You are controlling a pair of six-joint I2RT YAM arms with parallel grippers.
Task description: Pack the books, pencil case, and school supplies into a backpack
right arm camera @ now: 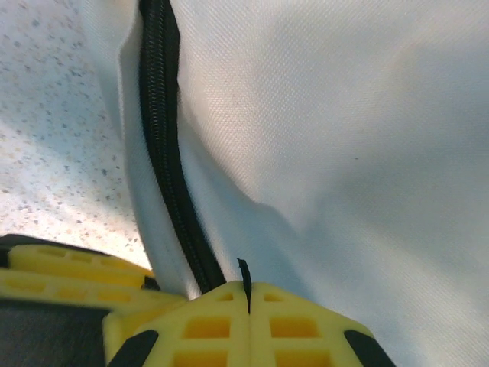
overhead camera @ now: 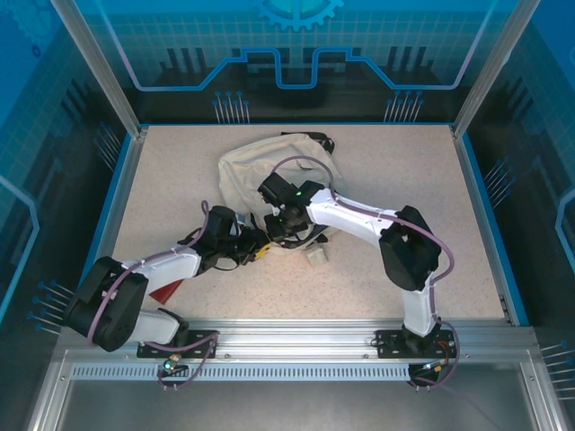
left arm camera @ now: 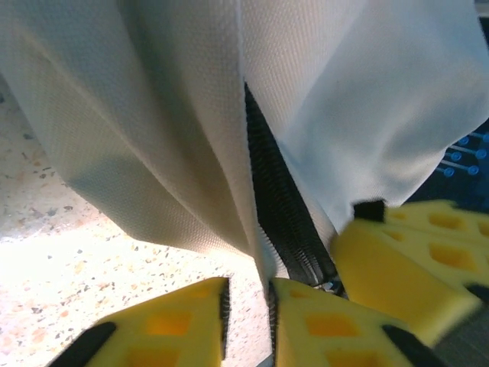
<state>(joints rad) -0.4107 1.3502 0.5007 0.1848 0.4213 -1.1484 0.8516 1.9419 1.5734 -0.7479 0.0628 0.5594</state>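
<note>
Right gripper point(right arm camera: 246, 289), bottom centre of its wrist view, is pressed shut on a thin black tab point(right arm camera: 243, 269) of the backpack point(right arm camera: 344, 153), beside its zip point(right arm camera: 164, 138). Left gripper point(left arm camera: 250, 289) stands slightly apart with cream backpack fabric in the gap; I cannot tell whether it grips. In the top view, the backpack lies upper centre on the table point(overhead camera: 404, 180).

A speckled beige stone-look tabletop point(overhead camera: 395, 171) with a blue rim sits inside translucent blue panel walls point(overhead camera: 180, 36) printed with grid lines. A ribbed aluminium rail point(overhead camera: 296, 334) runs along its near edge.
</note>
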